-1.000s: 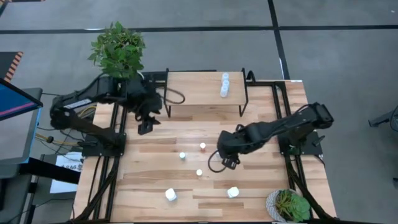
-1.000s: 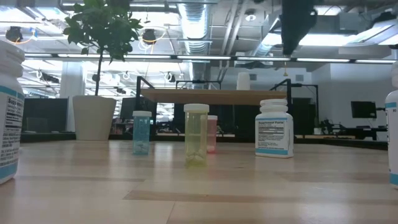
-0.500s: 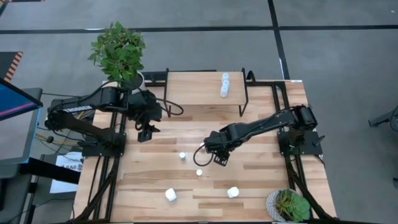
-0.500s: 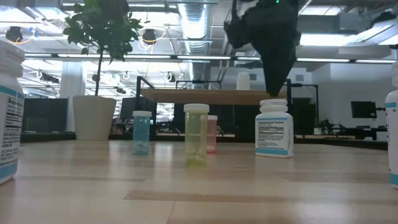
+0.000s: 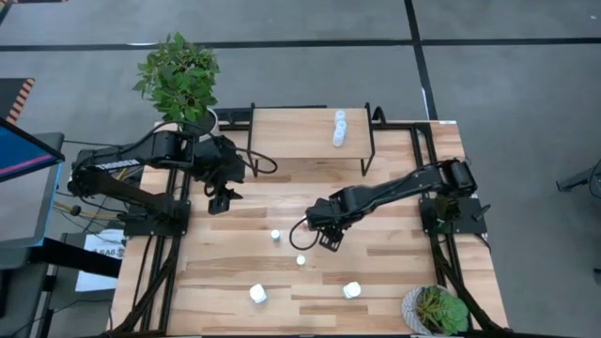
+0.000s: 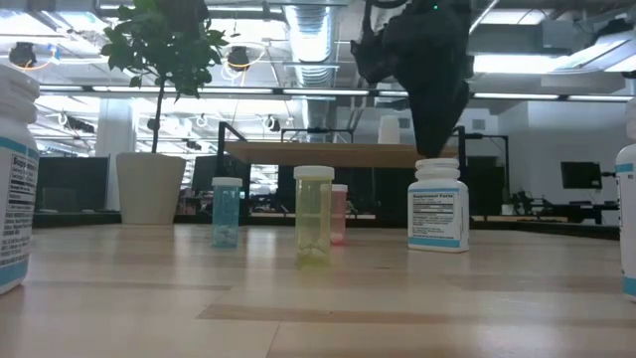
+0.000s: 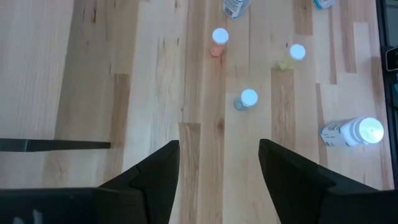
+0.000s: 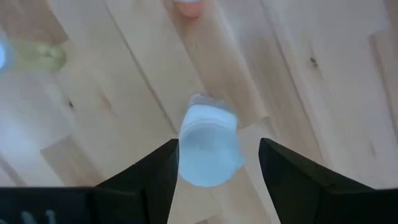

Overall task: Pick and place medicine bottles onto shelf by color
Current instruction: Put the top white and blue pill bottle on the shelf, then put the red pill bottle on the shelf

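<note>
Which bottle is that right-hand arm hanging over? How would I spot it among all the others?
Start at the small raised shelf at the table's far edge, then come forward to the table's middle, where the right gripper hangs. Directly beneath its open fingers stands a white bottle. Unlike the slim tinted see-through vials beside it, it is squat, opaque and carries a blue-edged printed label.

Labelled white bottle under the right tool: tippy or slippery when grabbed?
Probably stable: the bottle stands upright, squat and wide-based. Likely rigid plastic with a smooth label, so possibly slippery. Right tool is open above it; an off-centre squeeze could tip it.
</note>
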Tool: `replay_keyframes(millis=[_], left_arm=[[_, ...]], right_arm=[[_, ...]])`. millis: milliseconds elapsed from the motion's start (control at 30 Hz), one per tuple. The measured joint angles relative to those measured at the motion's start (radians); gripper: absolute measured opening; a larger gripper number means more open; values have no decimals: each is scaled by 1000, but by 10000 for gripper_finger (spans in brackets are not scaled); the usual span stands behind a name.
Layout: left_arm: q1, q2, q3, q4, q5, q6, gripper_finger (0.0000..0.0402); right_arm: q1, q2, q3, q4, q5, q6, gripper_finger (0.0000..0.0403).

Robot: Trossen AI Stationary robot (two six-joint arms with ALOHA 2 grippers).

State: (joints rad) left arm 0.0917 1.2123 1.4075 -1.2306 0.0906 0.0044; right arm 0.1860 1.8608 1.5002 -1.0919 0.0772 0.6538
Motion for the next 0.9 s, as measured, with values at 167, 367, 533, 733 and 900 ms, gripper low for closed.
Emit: replay_keyframes(millis=[167,367,533,733,900], left_arm=[[0,0,0,1,0,0,206],[0,0,0,3,0,-5,206],[0,1,0,4,0,-5,206],[0,1,0,10,0,5,206],[0,1,0,19,0,9,206]], right_arm=[[2,10,0,2,0,12,245],[15,10,0,7,0,37,245],[15,29,-3,-10,7,56,245],[18,87,-4,35,-7,56,245],[14,92,-5,42,-27,55,245]])
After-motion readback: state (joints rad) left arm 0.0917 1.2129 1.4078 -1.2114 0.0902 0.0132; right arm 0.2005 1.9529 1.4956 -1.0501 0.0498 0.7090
